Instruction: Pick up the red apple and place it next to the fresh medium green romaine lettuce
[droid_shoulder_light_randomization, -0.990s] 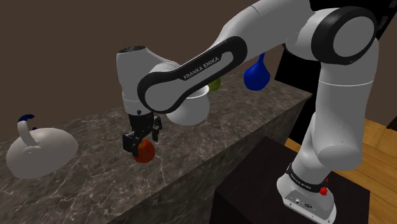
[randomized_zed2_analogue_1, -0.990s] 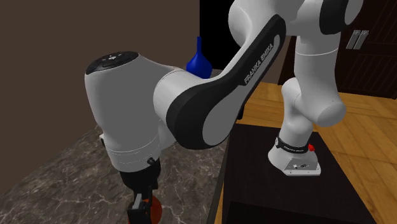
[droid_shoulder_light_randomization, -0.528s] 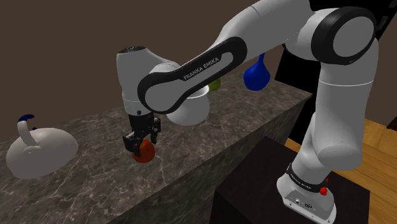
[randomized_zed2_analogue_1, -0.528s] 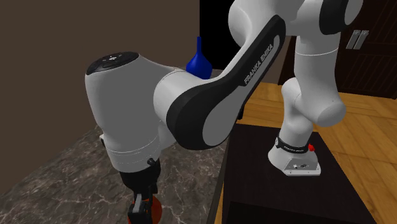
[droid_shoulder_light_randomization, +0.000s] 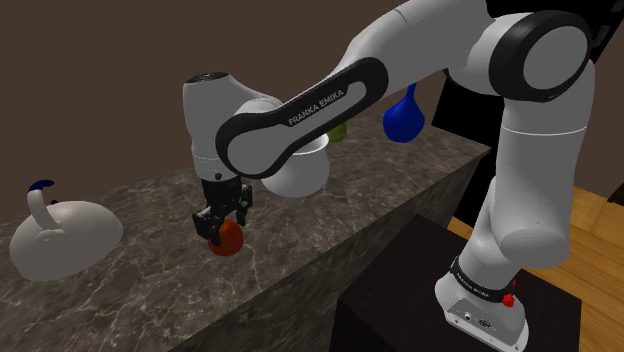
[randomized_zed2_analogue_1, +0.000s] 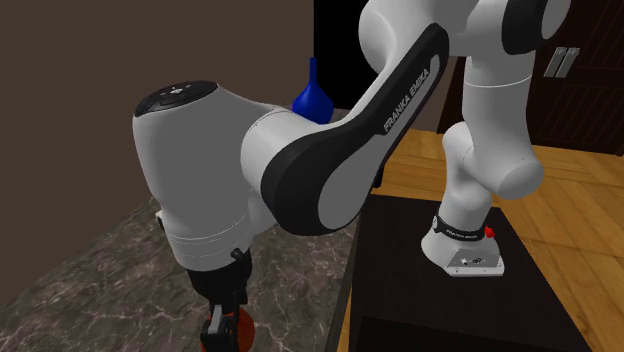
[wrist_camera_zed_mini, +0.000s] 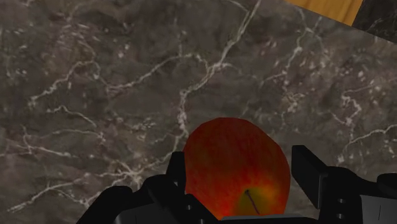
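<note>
The red apple (wrist_camera_zed_mini: 222, 149) is round and glossy, deep red over most of its skin, shading to an orange-yellow patch around a short dark stem. It has no marked long axis. Its stem end is turned up toward the hand, so the core line stands roughly upright, leaning a little.

The apple sits on the desk (droid_shoulder_light_randomization: 330, 215), a dark marble slab with pale veins, near the front edge and toward the shoulder view's left. The gripper (wrist_camera_zed_mini: 239, 167) comes straight down over it, and the jaws are closed on the apple, one black finger (wrist_camera_zed_mini: 178, 175) against one flank and the other close at the opposite flank. In the shoulder view the gripper (droid_shoulder_light_randomization: 222, 222) clasps the upper half of the apple (droid_shoulder_light_randomization: 228, 242), whose lower half shows red beneath it. In the second exterior view the apple (randomized_zed2_analogue_1: 240, 330) shows at the bottom edge under the wrist.

A white teapot (droid_shoulder_light_randomization: 65, 240) with a blue knob lies well apart at the shoulder view's left. A white bowl (droid_shoulder_light_randomization: 300, 172) stands behind the arm, with a small green object (droid_shoulder_light_randomization: 338, 131) partly hidden beyond it and a blue vase (droid_shoulder_light_randomization: 404, 115) farther along.
</note>
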